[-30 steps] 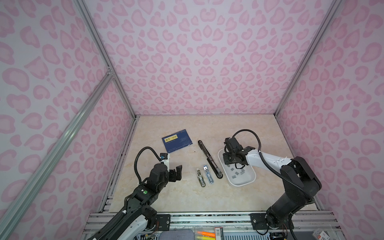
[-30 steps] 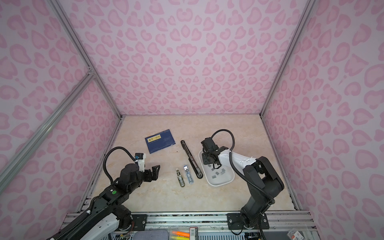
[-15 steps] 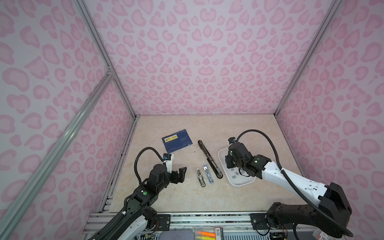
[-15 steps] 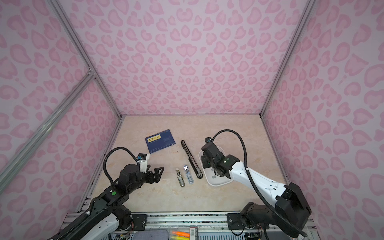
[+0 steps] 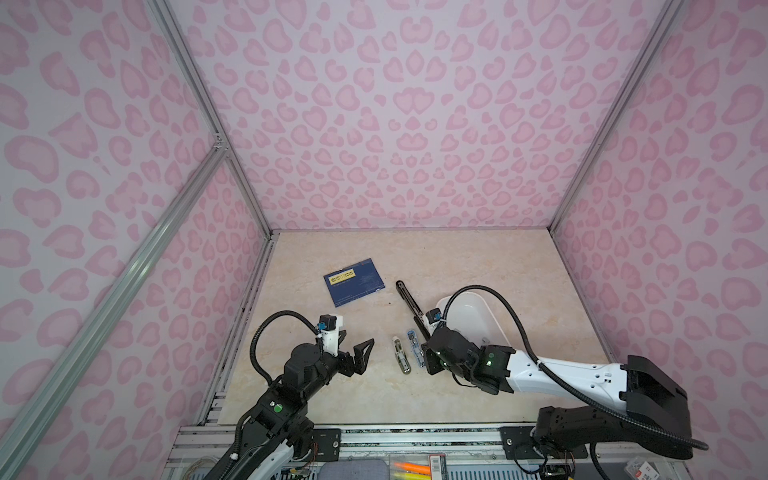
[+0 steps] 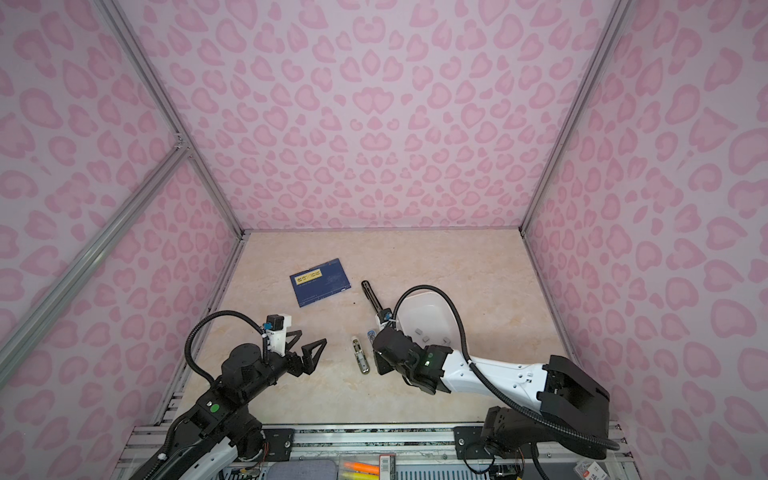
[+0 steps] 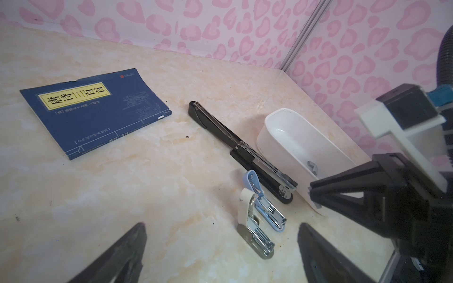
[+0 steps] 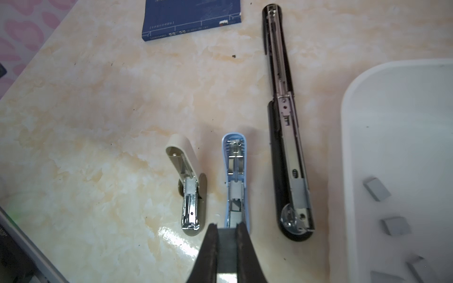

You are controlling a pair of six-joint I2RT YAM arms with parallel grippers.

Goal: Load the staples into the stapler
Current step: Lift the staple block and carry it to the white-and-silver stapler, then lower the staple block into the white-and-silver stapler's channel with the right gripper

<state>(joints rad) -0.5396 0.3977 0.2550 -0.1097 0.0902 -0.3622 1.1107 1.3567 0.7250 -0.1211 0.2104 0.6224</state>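
**Right jaws clenched on a staple strip over the blue stapler**

Top views: in both, the left gripper (image 5: 357, 340) sits at the lower left of the frame above bare table (image 5: 332, 399), its jaws spread wide and holding nothing. The right gripper (image 5: 424, 365) is at lower centre, its tips hidden under its own wrist, at one end of the blue stapler (image 5: 414, 345). The beige stapler (image 5: 401, 360) lies just left of the blue one, apart from it; the long black stapler (image 5: 408, 300) runs diagonally up toward the centre, just beside the white tray (image 5: 478, 316). A blue book (image 5: 354, 281) lies left of centre, well apart from the rest; in a top view, loose staples (image 6: 418, 331) show on the tray floor.

Left wrist view: the left fingers (image 7: 127, 252) stand far apart with table and the end of the beige stapler showing between them. All three staplers lie hinged open, rails showing, the blue one between the beige and the black; one grey staple lies inside the tray, near the black finger of the right gripper.

Right wrist view: the right fingers (image 8: 210, 245) are pinched on a flat grey staple strip (image 8: 226, 235) that fills the slit between them. The tips hang right at the end of the blue stapler's open rail; whether the strip touches the rail cannot be told. More staples lie loose in the tray beyond the black stapler.
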